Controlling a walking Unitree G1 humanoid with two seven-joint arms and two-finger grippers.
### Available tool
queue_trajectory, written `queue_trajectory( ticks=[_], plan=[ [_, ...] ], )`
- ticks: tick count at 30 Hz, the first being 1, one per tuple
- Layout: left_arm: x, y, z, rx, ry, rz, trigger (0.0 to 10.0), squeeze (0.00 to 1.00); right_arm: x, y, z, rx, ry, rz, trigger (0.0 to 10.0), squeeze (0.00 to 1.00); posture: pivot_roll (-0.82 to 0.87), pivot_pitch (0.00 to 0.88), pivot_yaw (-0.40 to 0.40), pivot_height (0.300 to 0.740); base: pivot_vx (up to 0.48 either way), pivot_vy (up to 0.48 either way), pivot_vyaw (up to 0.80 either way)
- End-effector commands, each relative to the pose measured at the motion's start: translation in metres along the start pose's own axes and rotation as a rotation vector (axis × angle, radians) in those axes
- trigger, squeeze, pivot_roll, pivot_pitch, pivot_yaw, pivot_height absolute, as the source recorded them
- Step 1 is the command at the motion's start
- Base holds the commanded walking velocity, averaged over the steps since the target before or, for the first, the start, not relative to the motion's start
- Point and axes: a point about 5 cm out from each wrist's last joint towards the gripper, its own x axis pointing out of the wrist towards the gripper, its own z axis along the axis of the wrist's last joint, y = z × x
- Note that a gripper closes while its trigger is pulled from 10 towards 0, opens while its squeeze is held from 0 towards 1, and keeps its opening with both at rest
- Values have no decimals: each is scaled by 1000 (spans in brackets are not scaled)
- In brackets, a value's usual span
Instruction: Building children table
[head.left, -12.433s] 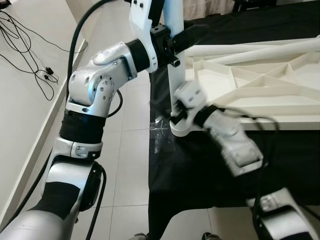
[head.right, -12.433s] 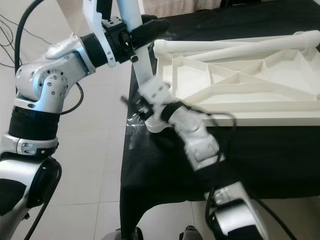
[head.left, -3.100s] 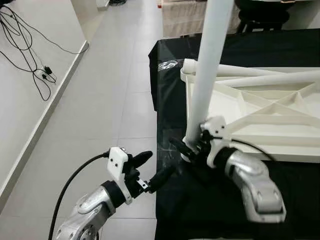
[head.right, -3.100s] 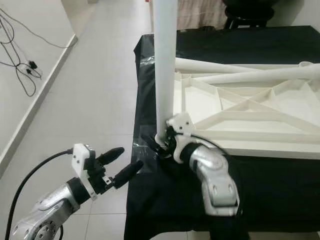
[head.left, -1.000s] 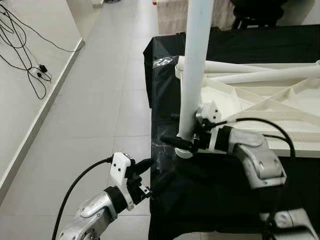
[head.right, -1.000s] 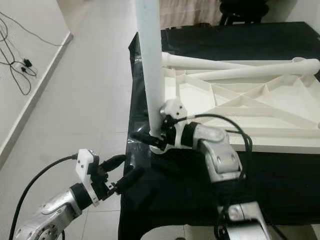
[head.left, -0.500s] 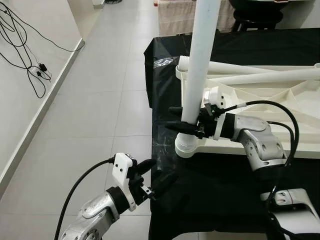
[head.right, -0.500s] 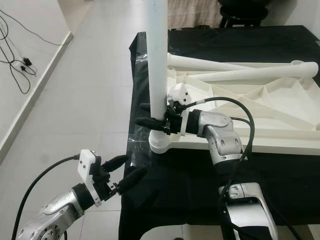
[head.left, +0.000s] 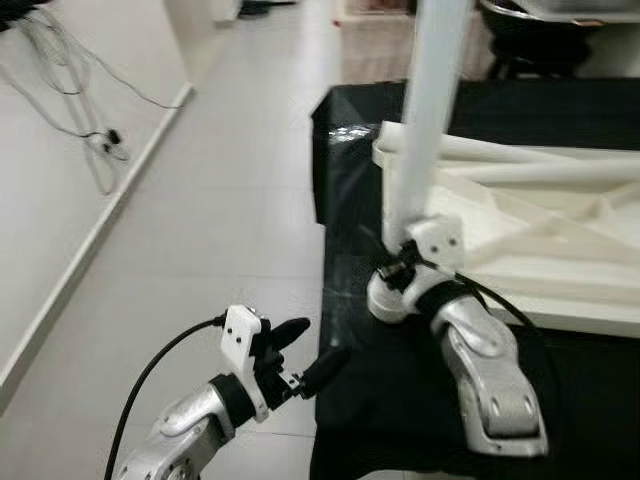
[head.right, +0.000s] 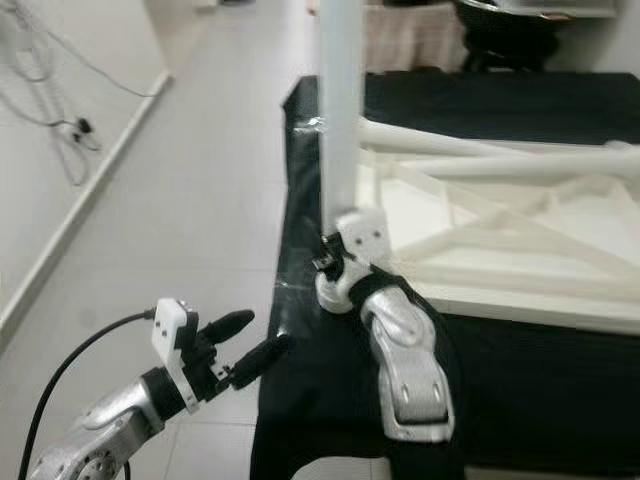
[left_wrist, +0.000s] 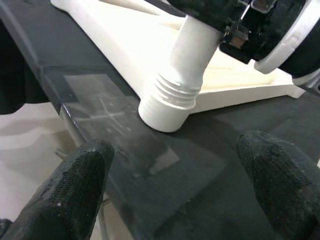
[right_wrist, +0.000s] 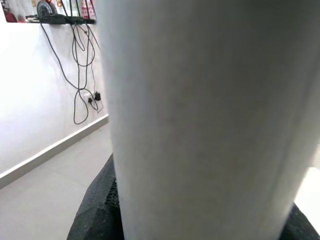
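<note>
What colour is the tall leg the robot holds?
White; the leg shows best in the right eye view.

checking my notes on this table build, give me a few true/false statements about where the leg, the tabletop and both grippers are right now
1. The white table leg stands upright at the corner of the tabletop. True.
2. The right gripper is closed around the low end of that leg. True.
3. The left gripper is holding the leg too. False: it hangs open and empty, off the edge of the black-covered table, over the floor.
4. The tabletop lies with its ribbed underside facing up. True.
5. The other white legs stand upright as well. False: they lie flat across the tabletop.
</note>
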Motion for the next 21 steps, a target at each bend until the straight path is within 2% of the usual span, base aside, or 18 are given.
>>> queue_trajectory(
  ticks=[1, 5, 6, 8, 9, 10, 11, 13, 16, 17, 18, 19, 20, 21],
  plan=[
    [-1, 1, -5, -14, 30, -8, 10000, 0, -4, 0, -31, 7, 179, 3, 0, 0, -75, 211, 34, 740, 0, 0, 0],
    [0, 2, -5, -12, 26, 1, 10000, 0, 1, 1, -26, 9, 177, -5, 0, 0, -75, 209, 32, 740, 0, 0, 0],
    [0, 3, -4, -12, 24, 4, 10000, 0, 3, 2, -24, 15, 177, -17, 10000, 0, -76, 205, 33, 740, 0, 0, 0],
    [0, 3, -4, -13, 23, 6, 10000, 0, 7, 4, -16, 46, 132, 10, 10000, 12, -74, 205, 34, 740, 0, 0, 0],
    [0, 3, -4, -13, 23, 6, 10000, 0, 10, 6, -12, 77, 103, 57, 10000, 1000, -73, 204, 37, 740, 0, 0, 0],
    [0, 3, -4, -13, 24, 4, 10000, 0, 13, 8, -5, 131, 53, 143, 10000, 1000, -73, 204, 38, 740, 0, 0, 0],
    [0, 3, -4, -14, 25, 2, 10000, 0, 16, 8, 1, 149, 20, 212, 10000, 1000, -71, 202, 37, 740, 0, 0, 0],
    [0, 3, -5, -14, 25, 1, 10000, 0, 17, 7, 4, 155, -1, 256, 10000, 1000, -71, 202, 37, 740, 0, 0, 0],
    [1, 2, -5, -18, 28, -4, 10000, 0, 20, 4, 15, 95, -32, 511, 10000, 1000, -64, 199, 32, 740, 0, 0, 0],
    [1, 2, -5, -18, 28, -4, 10000, 0, 20, 4, 15, 95, -32, 511, 10000, 1000, -64, 199, 32, 740, 0, 0, 0],
    [1, 2, -5, -18, 28, -5, 10000, 0, 20, 3, 16, 69, -32, 571, 10000, 1000, -64, 199, 32, 740, 0, 0, 0],
    [1, 1, -5, -19, 28, -6, 10000, 0, 20, 2, 16, 40, -21, 630, 10000, 0, -61, 197, 28, 740, 0, 0, 0],
    [2, 1, -6, -19, 29, -7, 10000, 0, 22, 0, 16, 24, -8, 704, 10000, 0, -61, 197, 28, 740, 0, 0, 0],
    [2, 1, -6, -19, 29, -7, 10000, 0, 22, 0, 16, 24, -8, 704, 10000, 0, -61, 197, 28, 740, 0, 0, 0]
  ],
)
